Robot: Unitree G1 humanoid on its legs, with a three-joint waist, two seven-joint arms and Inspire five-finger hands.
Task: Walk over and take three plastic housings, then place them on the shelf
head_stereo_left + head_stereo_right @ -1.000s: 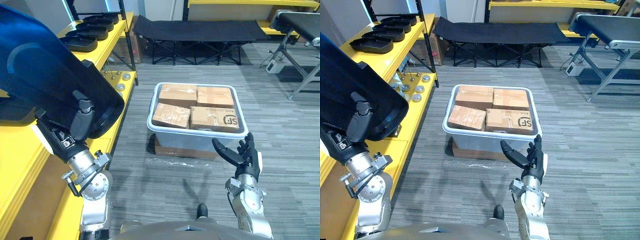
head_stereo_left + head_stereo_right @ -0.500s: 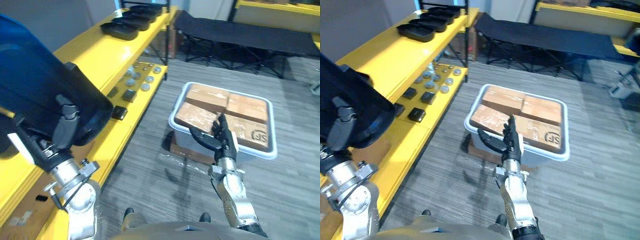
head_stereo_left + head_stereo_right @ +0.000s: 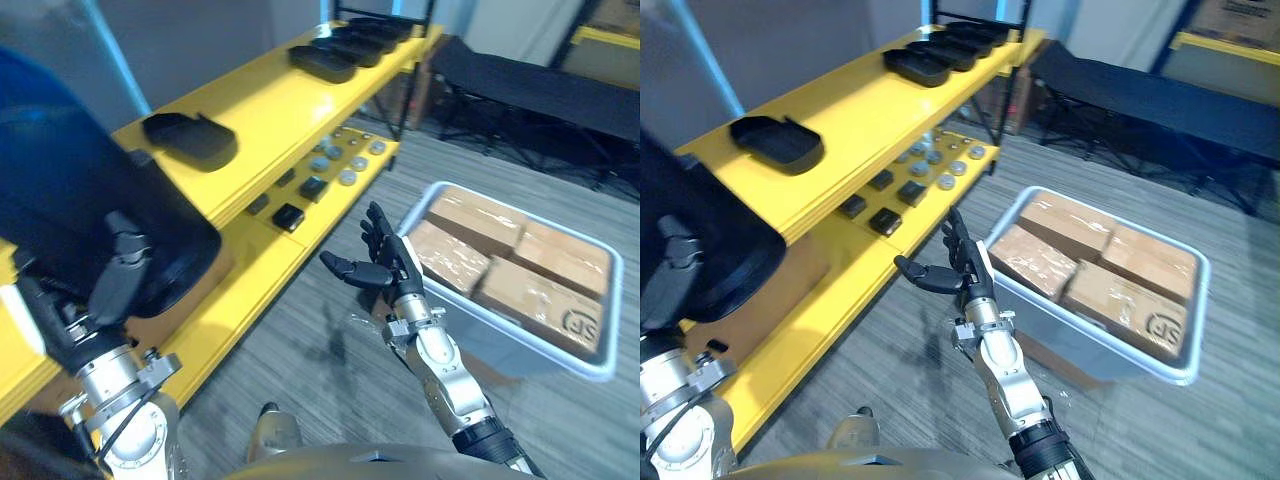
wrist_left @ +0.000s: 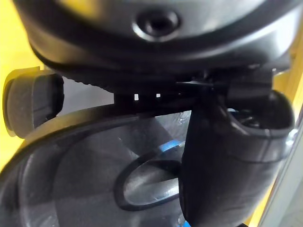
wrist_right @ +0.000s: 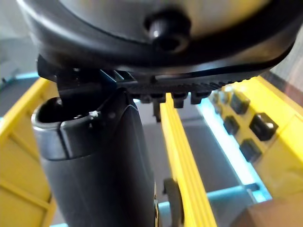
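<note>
My left hand [image 3: 113,285] clamps its thumb over the rim of a large dark plastic housing [image 3: 80,210] beside the yellow shelf [image 3: 270,100]. It is carried, not yet placed. My right hand [image 3: 388,268] is spread wide and empty, near the bin [image 3: 530,350] of cardboard boxes [image 3: 520,290]. I judge placing remains; another housing [image 3: 190,140] lies on the shelf's top board.
</note>
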